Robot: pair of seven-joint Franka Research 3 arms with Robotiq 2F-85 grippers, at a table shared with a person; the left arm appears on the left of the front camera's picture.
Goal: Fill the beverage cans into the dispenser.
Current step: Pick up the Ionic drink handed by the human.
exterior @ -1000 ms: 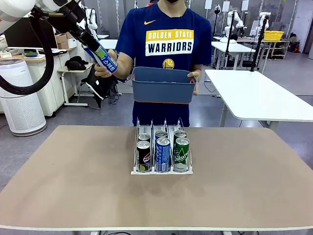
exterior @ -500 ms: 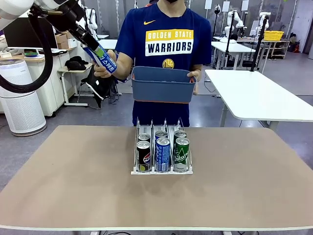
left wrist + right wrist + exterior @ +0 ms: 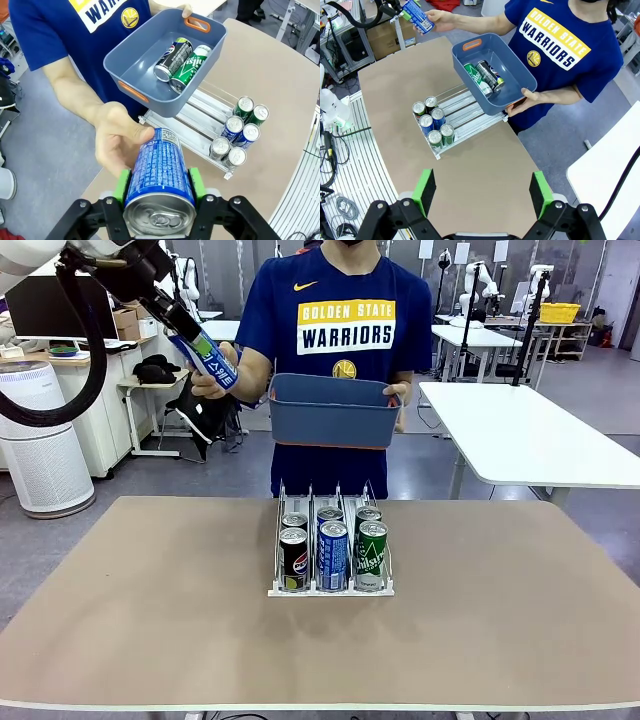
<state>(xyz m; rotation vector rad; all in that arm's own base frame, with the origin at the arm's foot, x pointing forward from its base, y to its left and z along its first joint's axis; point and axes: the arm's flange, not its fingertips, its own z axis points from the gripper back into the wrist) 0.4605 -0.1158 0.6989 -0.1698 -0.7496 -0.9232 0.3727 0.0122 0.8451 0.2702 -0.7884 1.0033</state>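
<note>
My left gripper [image 3: 200,348] is raised at the far left, shut on a blue beverage can [image 3: 212,364] with white lettering. The person's hand [image 3: 213,386] is wrapped around the same can. In the left wrist view the blue can [image 3: 160,172] sits between the green pads [image 3: 195,181], silver top toward the camera. The dispenser [image 3: 330,589] stands mid-table with two black, two blue and two green cans at its front. My right gripper [image 3: 482,192] hangs open high above the table with nothing between its fingers.
The person at the far side holds a blue-grey tub [image 3: 333,412] in the other hand, above the dispenser's far end. Inside the tub [image 3: 132,70] lie a black can [image 3: 172,59] and a green can [image 3: 190,67]. The dispenser's rear lanes [image 3: 200,117] are bare.
My left gripper and the blue can have stayed in place, with the person's hand still on the can. The tub has barely shifted.
</note>
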